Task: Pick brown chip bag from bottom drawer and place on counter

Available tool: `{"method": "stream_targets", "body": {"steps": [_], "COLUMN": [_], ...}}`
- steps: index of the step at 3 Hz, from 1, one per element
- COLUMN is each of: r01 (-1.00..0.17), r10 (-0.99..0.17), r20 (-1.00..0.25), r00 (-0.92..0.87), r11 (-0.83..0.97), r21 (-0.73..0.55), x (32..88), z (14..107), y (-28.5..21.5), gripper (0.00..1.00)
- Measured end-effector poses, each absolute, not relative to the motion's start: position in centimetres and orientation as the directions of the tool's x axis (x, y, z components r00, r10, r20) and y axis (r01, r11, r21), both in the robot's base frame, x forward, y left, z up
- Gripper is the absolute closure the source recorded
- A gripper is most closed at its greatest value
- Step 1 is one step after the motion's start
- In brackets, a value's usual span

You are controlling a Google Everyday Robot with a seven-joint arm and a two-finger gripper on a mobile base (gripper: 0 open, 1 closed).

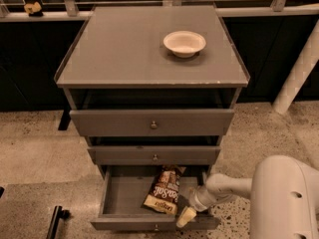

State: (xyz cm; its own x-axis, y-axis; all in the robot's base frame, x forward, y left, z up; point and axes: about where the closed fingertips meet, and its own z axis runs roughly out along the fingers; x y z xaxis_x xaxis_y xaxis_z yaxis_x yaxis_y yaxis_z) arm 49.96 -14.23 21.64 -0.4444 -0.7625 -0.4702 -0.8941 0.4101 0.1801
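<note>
The brown chip bag (163, 191) lies in the open bottom drawer (122, 197), right of its middle, with its white lettering facing up. My gripper (184, 216) hangs at the drawer's front right corner, just right of the bag's near end. The white arm reaches it from the lower right. Above the three grey drawers, the counter (124, 49) is a flat grey top with a thin raised rim.
A white bowl (184, 43) stands on the counter's right rear part. The two upper drawers (152, 123) are pulled out slightly. A white pole (296, 73) leans at the right, and a black object (55, 220) lies on the speckled floor at lower left.
</note>
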Motion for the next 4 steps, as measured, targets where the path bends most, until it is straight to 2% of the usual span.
{"method": "stream_targets", "body": {"steps": [1, 2, 4], "r01": [-0.881, -0.881, -0.917], "r10": [-0.766, -0.766, -0.814], "r20": [-0.443, -0.443, -0.462], "r00": [-0.466, -0.466, -0.351], "r11": [0.450, 0.450, 0.399], "r21": [0.147, 0.147, -0.008], "x": [54.4, 54.4, 53.5], "z": [22.3, 22.3, 20.2], "y": [-10.9, -10.9, -9.2], "gripper": [0.00, 0.00, 0.00]}}
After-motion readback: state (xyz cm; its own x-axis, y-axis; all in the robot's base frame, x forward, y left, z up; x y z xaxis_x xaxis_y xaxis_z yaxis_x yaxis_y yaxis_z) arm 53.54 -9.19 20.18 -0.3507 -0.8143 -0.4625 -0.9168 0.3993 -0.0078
